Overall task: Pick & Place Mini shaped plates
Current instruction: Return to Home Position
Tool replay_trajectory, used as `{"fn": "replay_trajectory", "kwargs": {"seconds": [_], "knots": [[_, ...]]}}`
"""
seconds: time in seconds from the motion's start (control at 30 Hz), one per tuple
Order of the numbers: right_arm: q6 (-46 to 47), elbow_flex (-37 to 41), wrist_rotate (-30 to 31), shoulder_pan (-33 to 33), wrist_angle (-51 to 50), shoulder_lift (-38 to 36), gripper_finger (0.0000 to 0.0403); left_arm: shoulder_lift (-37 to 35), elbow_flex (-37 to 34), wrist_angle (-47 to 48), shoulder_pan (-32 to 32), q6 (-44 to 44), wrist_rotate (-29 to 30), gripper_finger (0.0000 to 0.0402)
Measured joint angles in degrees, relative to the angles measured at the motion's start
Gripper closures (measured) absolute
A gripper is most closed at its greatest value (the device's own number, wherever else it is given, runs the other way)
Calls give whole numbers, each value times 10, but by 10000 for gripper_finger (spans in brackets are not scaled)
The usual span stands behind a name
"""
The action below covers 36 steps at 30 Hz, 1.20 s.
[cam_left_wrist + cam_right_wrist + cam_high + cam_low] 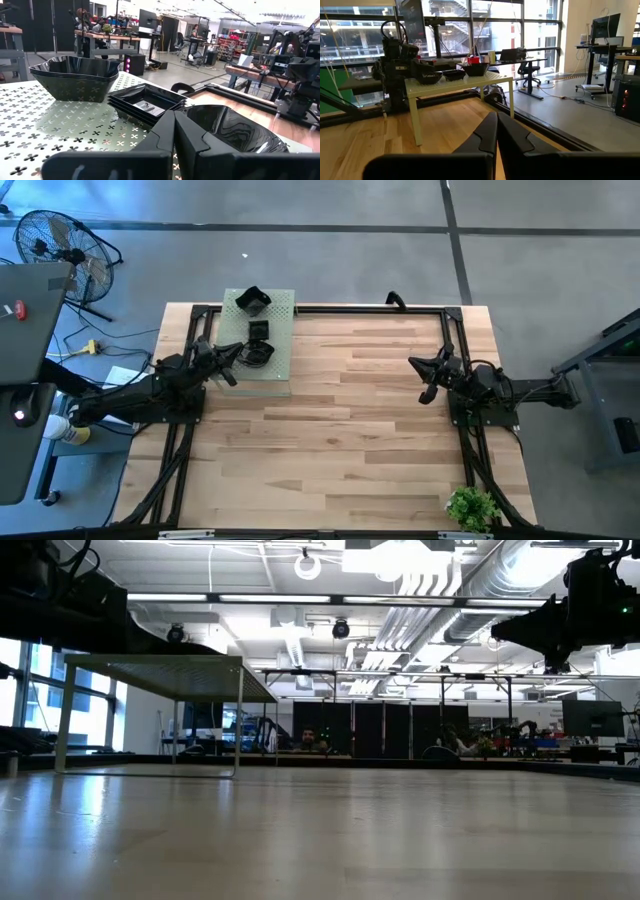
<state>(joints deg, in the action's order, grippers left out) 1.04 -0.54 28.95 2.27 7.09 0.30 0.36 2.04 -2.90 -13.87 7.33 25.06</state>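
The mini shaped plates sit in three black stacks on a pale green perforated board point(280, 370) at the table's far left: deep wavy dishes point(75, 75), small squares point(146, 101) and a wide wavy dish point(235, 127). The board stands raised on thin legs point(417, 120). My left gripper point(236, 354) is shut and level at the board's left edge, just short of the wide wavy dish point(258, 354). My right gripper point(418, 364) is shut, level, over the table's right half, far from the plates point(452, 75).
A small green plant point(472, 506) stands at the table's near right corner. A black frame point(350, 308) runs along the far edge and sides. Bare wood point(340, 430) lies between the arms. A fan point(55, 240) stands off the table, far left.
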Motion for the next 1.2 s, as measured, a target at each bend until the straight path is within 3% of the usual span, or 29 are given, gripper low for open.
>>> {"fn": "replay_trajectory", "kwargs": {"seconds": [1.2], "knots": [[0,0,0,0,0,0,397,0,1,0,0,0,0,401]]}}
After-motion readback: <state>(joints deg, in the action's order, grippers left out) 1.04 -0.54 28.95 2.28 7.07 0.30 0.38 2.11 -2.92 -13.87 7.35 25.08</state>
